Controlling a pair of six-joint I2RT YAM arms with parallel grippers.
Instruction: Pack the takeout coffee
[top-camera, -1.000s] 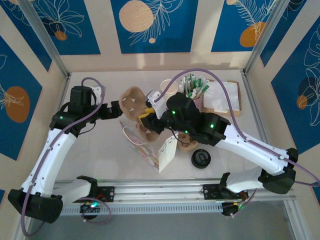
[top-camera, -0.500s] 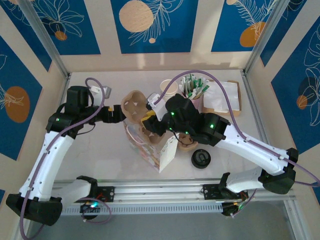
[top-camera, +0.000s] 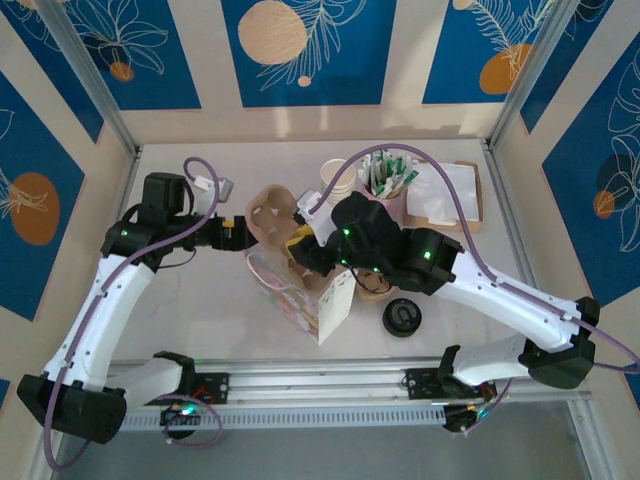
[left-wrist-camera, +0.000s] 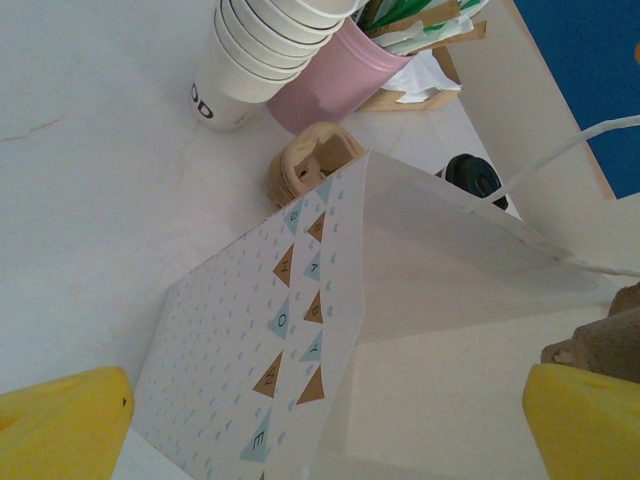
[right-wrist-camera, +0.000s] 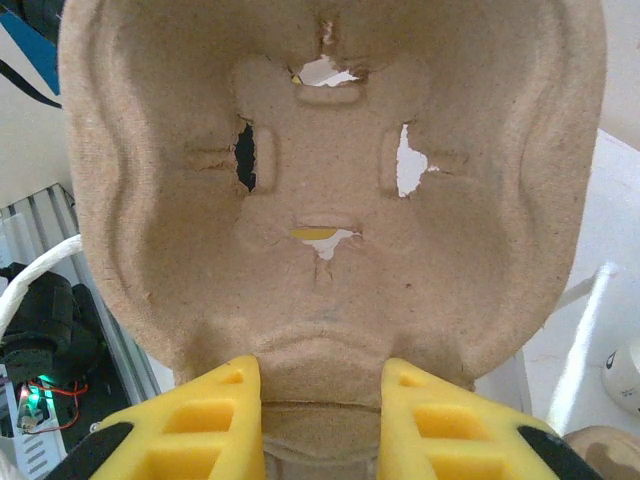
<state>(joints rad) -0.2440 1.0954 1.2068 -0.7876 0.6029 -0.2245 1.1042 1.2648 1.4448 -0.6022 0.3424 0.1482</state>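
**Carrier gripped, bag waiting**

L gripper (top-camera: 236, 231) hangs w/ jaws wide apart, nothing in them, just beside the cardboard cup carrier (top-camera: 267, 212). R gripper (top-camera: 299, 246) is clamped on that carrier's middle bridge, holding it up on edge. Moulded pulp, so prob. light and fairly stiff, but thin and torn-looking at the cut-outs. Best hold: thick rim, not the flaps. Paper bag (top-camera: 335, 303) sits nearer the front; looks flimsy. Black lid (top-camera: 402, 318) is near it.
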